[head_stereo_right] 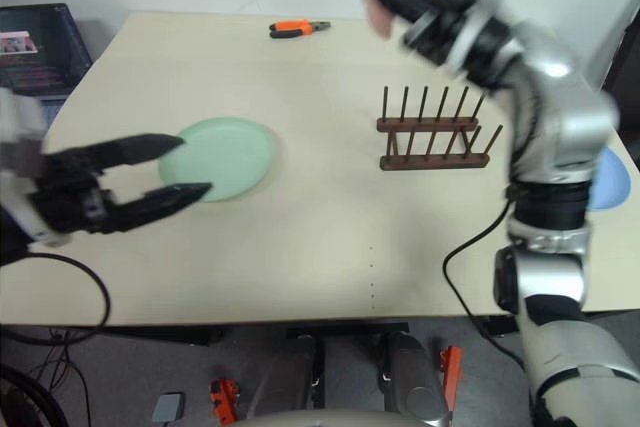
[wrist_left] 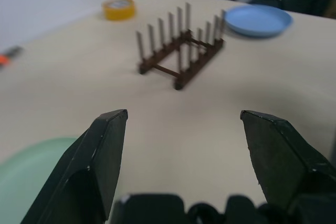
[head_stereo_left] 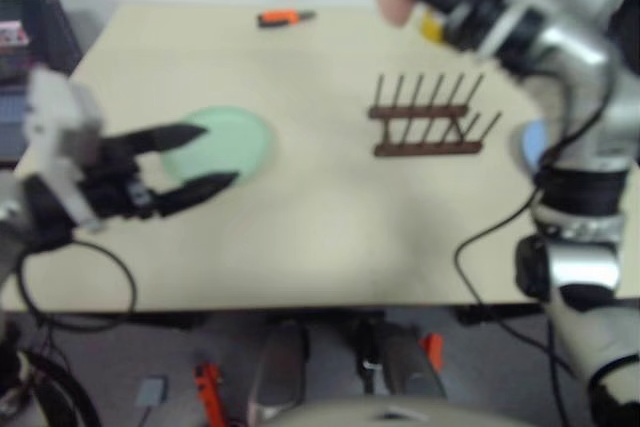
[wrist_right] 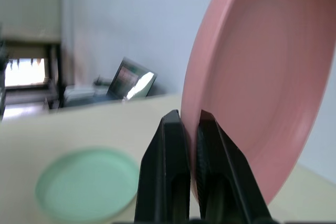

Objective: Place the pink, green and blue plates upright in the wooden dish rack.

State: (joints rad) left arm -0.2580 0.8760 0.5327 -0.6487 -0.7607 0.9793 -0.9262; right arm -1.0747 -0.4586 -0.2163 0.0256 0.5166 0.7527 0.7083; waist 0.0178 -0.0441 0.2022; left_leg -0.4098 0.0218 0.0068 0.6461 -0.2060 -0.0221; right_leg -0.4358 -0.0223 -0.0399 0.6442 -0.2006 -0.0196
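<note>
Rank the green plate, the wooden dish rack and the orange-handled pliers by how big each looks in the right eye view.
1. green plate, the widest by a small margin
2. wooden dish rack, nearly as wide as the plate, so this order is not firm
3. orange-handled pliers, smallest; they lie farther from the camera, which shrinks them somewhat
</note>
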